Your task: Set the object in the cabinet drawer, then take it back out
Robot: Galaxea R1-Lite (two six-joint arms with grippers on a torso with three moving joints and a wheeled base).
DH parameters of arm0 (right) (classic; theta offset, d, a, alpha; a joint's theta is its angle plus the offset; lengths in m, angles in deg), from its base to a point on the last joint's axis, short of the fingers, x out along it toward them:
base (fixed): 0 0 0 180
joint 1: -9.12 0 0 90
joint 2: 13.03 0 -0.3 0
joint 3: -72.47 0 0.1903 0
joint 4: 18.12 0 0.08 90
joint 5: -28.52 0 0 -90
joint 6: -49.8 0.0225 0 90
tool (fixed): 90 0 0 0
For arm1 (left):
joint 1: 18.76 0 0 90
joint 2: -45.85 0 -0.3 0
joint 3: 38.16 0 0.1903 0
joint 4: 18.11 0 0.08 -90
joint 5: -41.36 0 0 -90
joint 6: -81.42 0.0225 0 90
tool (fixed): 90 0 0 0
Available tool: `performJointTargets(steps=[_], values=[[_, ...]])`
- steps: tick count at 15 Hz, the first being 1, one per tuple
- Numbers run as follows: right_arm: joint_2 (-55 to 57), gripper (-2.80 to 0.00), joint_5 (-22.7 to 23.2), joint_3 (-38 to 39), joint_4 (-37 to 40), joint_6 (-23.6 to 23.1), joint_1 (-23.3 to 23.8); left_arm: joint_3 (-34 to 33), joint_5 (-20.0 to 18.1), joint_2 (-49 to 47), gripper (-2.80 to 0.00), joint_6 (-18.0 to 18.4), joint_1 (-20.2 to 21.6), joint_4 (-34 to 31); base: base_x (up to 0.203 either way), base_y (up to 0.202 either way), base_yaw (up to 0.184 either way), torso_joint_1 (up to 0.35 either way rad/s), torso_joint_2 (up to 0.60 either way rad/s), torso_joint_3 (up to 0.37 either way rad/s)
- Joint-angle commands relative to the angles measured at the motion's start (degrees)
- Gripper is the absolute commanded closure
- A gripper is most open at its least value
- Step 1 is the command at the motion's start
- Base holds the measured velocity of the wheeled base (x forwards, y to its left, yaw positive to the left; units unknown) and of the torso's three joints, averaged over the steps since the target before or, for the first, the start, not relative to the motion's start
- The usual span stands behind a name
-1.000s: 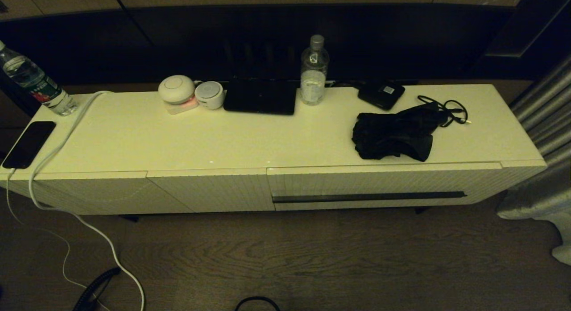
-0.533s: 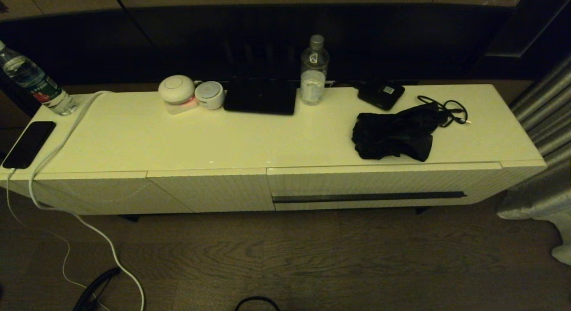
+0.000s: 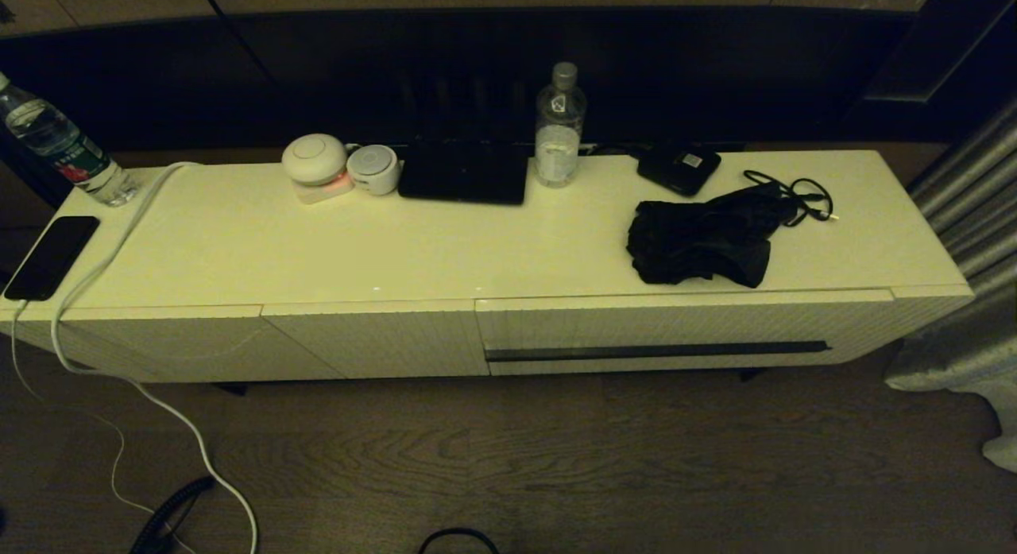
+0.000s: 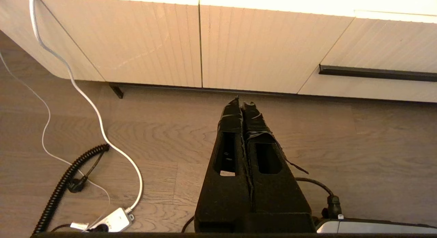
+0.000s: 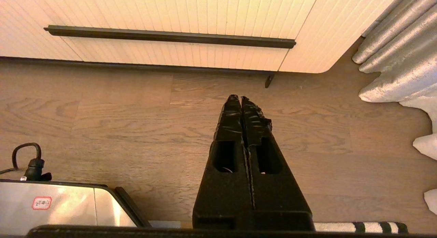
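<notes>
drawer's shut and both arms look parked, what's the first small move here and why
Probably send the right gripper up to the slot handle to pull the drawer out. It is fully closed, the black fabric bundle lies untouched on the cabinet top above it, and both grippers hang shut over the floor, the left gripper facing the handleless panels.

The left tool (image 4: pixel 242 103) hangs over the wood floor (image 4: pixel 358 145), its fingers pressed together and holding nothing. Ahead of its tips stand ribbed panels (image 4: pixel 239 46); the drawer (image 4: pixel 385 87) lies ahead to one side. A white cable (image 4: pixel 92 105) and coiled cord (image 4: pixel 65 183) lie opposite.
</notes>
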Motion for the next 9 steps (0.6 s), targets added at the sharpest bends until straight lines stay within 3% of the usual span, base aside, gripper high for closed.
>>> performJointTargets(steps=[1, 9], values=[[0.13, 0.0, 0.02, -0.03, 0.02, -0.2, -0.01, 0.0, 0.01, 0.09, 0.0, -0.04, 0.04, 0.02, 0.0, 0.0, 0.0, 0.0, 0.0, 0.0], [0.13, 0.0, 0.02, -0.04, 0.01, 0.4, -0.01, -0.09, 0.01, 0.09, 0.0, -0.04, 0.04, 0.02, 0.0, 0.0, 0.0, 0.0, 0.0, 0.0]])
